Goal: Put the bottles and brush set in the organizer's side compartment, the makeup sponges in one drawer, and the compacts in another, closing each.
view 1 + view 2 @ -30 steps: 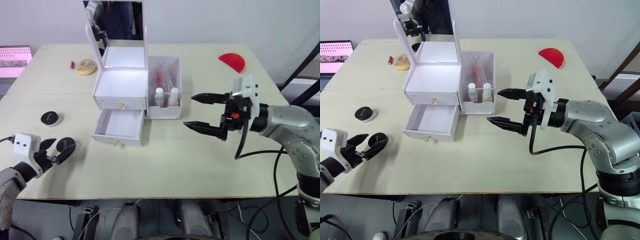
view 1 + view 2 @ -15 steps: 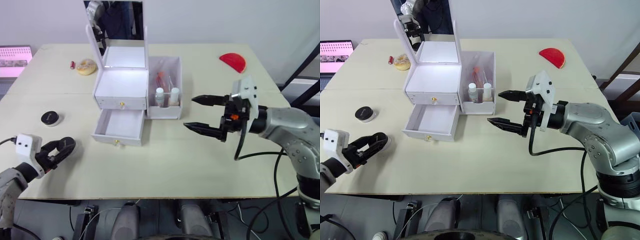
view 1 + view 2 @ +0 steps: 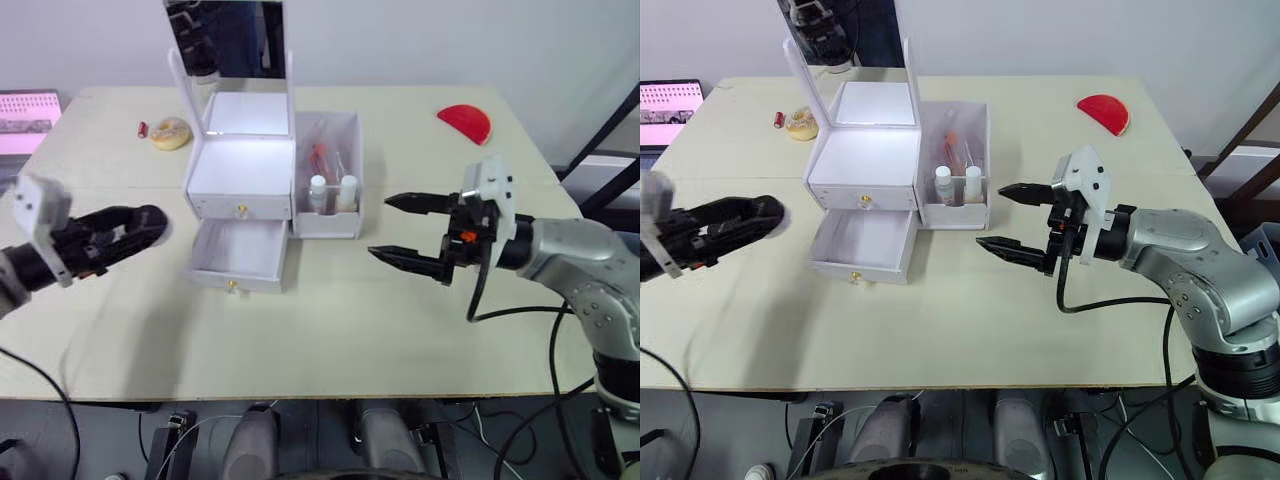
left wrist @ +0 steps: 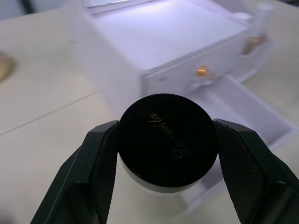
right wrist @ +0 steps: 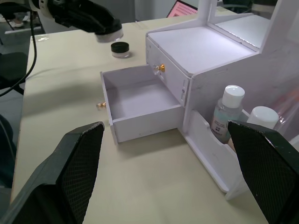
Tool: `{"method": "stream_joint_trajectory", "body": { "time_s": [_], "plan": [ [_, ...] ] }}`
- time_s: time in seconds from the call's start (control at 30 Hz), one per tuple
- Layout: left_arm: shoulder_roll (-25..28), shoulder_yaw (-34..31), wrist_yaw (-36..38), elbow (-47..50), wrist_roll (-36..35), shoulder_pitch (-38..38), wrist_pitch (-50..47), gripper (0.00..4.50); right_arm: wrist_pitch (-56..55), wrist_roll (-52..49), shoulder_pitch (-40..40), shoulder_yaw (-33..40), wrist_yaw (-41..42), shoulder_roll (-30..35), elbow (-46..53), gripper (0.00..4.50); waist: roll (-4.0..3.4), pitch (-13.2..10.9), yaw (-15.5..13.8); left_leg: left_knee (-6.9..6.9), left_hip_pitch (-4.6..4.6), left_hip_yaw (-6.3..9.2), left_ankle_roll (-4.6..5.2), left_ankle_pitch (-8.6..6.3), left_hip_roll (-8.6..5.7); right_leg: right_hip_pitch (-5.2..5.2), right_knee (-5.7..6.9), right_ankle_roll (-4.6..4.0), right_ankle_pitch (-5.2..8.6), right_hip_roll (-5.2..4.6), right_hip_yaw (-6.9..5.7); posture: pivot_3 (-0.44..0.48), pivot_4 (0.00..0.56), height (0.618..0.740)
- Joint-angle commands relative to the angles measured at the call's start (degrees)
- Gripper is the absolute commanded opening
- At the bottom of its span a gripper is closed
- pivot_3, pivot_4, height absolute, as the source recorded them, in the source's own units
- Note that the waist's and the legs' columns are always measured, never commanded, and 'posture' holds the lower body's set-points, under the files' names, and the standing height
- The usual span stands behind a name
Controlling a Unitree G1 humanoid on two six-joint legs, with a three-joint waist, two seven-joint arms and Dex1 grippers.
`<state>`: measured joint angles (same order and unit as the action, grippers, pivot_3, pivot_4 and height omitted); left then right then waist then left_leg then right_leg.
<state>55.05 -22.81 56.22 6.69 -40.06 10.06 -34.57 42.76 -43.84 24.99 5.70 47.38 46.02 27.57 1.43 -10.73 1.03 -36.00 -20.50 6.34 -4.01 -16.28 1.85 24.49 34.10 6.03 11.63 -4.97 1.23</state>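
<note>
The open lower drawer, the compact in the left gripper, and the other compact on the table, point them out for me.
open lower drawer [image 5: 140, 100]: right wrist view, bare floor inside.
held compact [image 4: 167, 135]: left wrist view, middle of black lid.
compact on the table [image 5: 120, 48]: right wrist view, black lid.

We see silver-grey arm shells, white wrist camera blocks, black cross-hatched fingers. Right gripper has an orange mark at its base and a black cable looping under the forearm.
</note>
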Motion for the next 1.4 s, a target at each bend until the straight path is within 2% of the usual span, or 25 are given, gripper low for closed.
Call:
{"method": "stream_joint_trajectory", "body": {
  "time_s": [0.03,0.33,0.63,1.1,1.17,1.23,1.4],
  "plan": [
    [-0.4,5.7,3.7,-2.3,1.6,4.7,0.8,2.59,-0.9,-1.2,1.3,2.4,-0.7,-0.2,2.5,4.50,0.00,0.0,0.0,-0.02,0.01,0.00,0.00,0.00,0.00,-0.01,0.00,0.00,0.00,0.00,0.00,0.000,0.150,0.739],
    [-2.9,14.9,10.3,-11.0,7.6,10.4,4.9,2.59,2.0,-6.8,4.0,6.7,-1.3,1.7,3.2,4.50,-0.01,0.0,0.0,-0.01,-0.01,0.00,0.00,0.00,0.00,-0.01,0.01,0.00,-0.01,0.01,0.01,0.000,0.150,0.739],
    [-4.0,17.0,13.0,-14.6,11.2,11.8,7.5,2.59,4.8,-11.1,6.0,6.9,-0.8,3.9,3.4,4.50,-0.01,0.0,-0.1,-0.03,0.00,0.00,0.00,0.00,0.00,-0.01,0.02,0.00,-0.01,0.01,0.01,0.000,0.150,0.739],
    [-5.6,18.2,13.7,-17.7,14.6,13.7,8.7,2.59,5.3,-10.5,9.0,4.3,-0.3,4.0,2.3,4.50,-0.01,0.0,-0.1,-0.04,0.01,0.00,0.01,0.00,0.00,-0.01,0.05,0.01,-0.01,0.01,0.02,0.000,0.150,0.739],
    [-5.8,18.2,13.6,-18.0,14.8,13.9,8.8,3.63,5.4,-10.5,8.9,4.4,-0.5,4.0,2.4,4.50,-0.01,0.0,-0.1,-0.05,0.01,0.00,0.01,0.00,0.00,-0.01,0.06,0.01,-0.01,0.01,0.02,0.000,0.150,0.739],
    [-5.9,18.1,13.5,-17.7,14.9,14.1,8.4,4.43,5.3,-10.4,8.8,4.5,-0.7,4.1,2.5,4.50,-0.01,0.0,-0.2,-0.06,0.02,0.01,0.01,0.00,0.00,-0.02,0.08,0.01,-0.01,0.01,0.01,0.000,0.150,0.739],
    [-6.1,17.7,13.1,-17.2,14.5,14.7,6.6,4.43,5.2,-10.4,8.5,4.5,-1.1,3.9,2.6,4.50,-0.01,0.0,-0.1,-0.09,0.05,0.00,0.01,0.01,0.00,-0.03,0.12,0.00,-0.03,0.01,0.02,0.000,0.150,0.739]
  ]
}}
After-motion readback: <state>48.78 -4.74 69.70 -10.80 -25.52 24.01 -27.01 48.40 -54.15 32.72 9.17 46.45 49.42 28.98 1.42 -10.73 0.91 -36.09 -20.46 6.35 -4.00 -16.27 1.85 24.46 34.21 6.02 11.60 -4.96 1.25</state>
